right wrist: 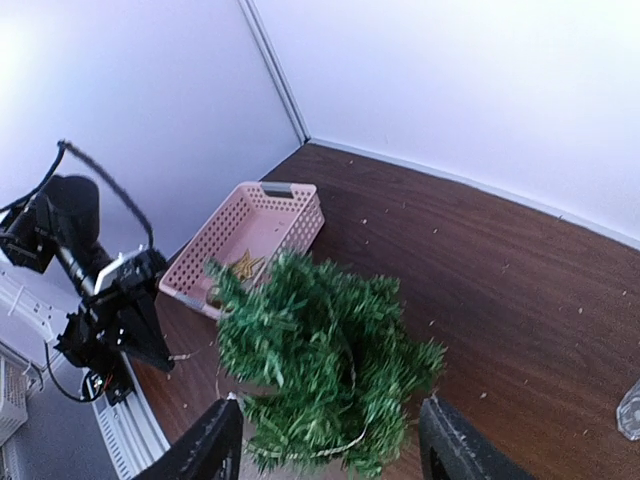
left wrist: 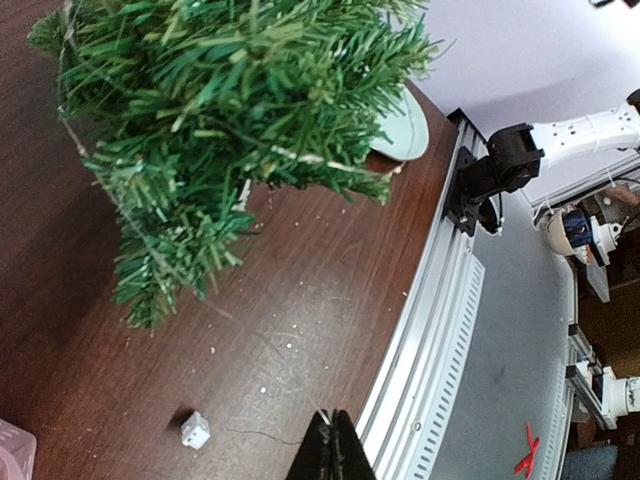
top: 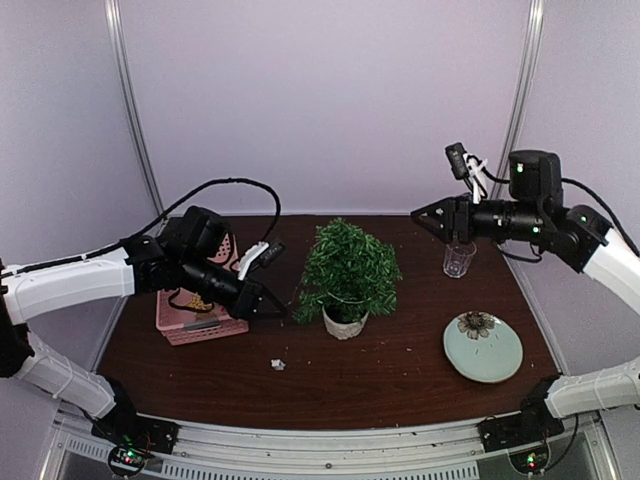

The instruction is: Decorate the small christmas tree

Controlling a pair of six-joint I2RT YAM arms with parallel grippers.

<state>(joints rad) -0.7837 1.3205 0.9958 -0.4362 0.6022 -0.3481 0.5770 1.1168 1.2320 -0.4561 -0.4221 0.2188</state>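
The small christmas tree (top: 348, 272) stands upright just ahead of the clenched left gripper (top: 272, 300), and ahead of and below the right gripper (top: 425, 214), whose jaws are spread and empty. Judged light and easily tipped, with soft, springy foliage: steady it at the white pot (top: 345, 323), not the branches.

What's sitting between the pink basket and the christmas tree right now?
Between the pink basket and the small christmas tree, the left gripper, fingers shut on a thin string that runs to the tree, tip near the lower branches. The top external view shows it.
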